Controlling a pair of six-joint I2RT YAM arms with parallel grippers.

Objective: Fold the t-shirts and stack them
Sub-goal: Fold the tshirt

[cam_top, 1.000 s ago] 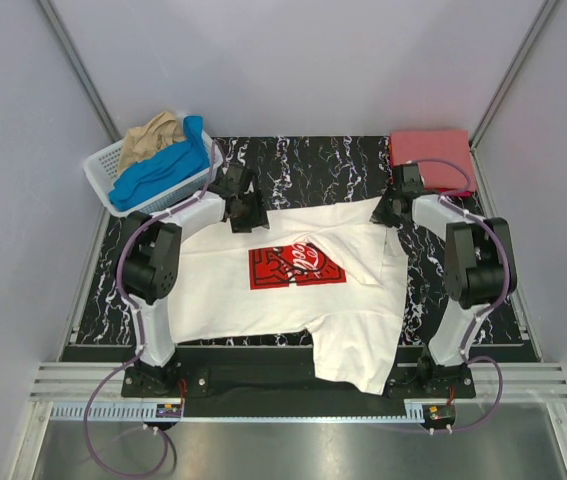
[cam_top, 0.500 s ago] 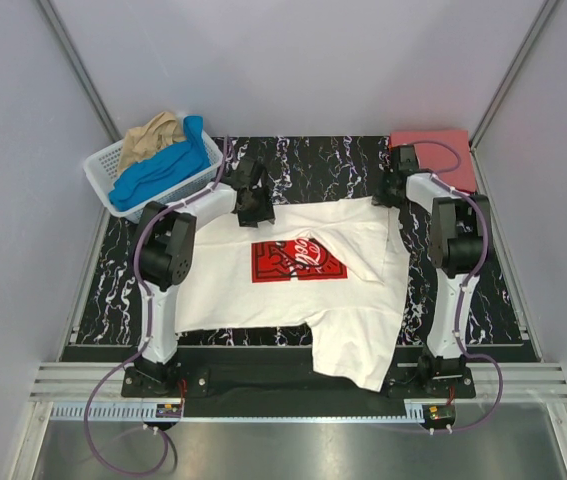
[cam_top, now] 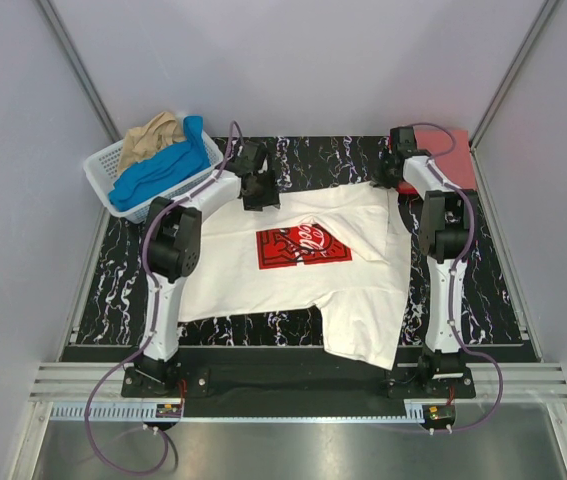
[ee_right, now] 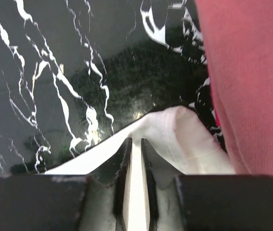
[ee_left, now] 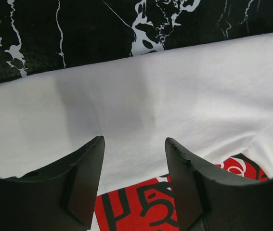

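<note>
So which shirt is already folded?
The red t-shirt, far right: a neat rectangle. The white t-shirt lies spread; blue t-shirt and tan t-shirt bunched in the basket.

white tee (cam_top: 263,275) — spread | red tee (cam_top: 458,160) — folded far-right | blue tee (cam_top: 158,172), tan tee (cam_top: 153,135) heaped

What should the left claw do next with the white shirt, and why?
Probably lower the left claw onto the white t-shirt and close: it hangs open over the far edge, while the right claw pinches the far right corner.

Red print (ee_left: 134,209) between the left jaws runs off the edge — right jaws hide the pinched hem of the white tee (ee_right: 184,139).
</note>
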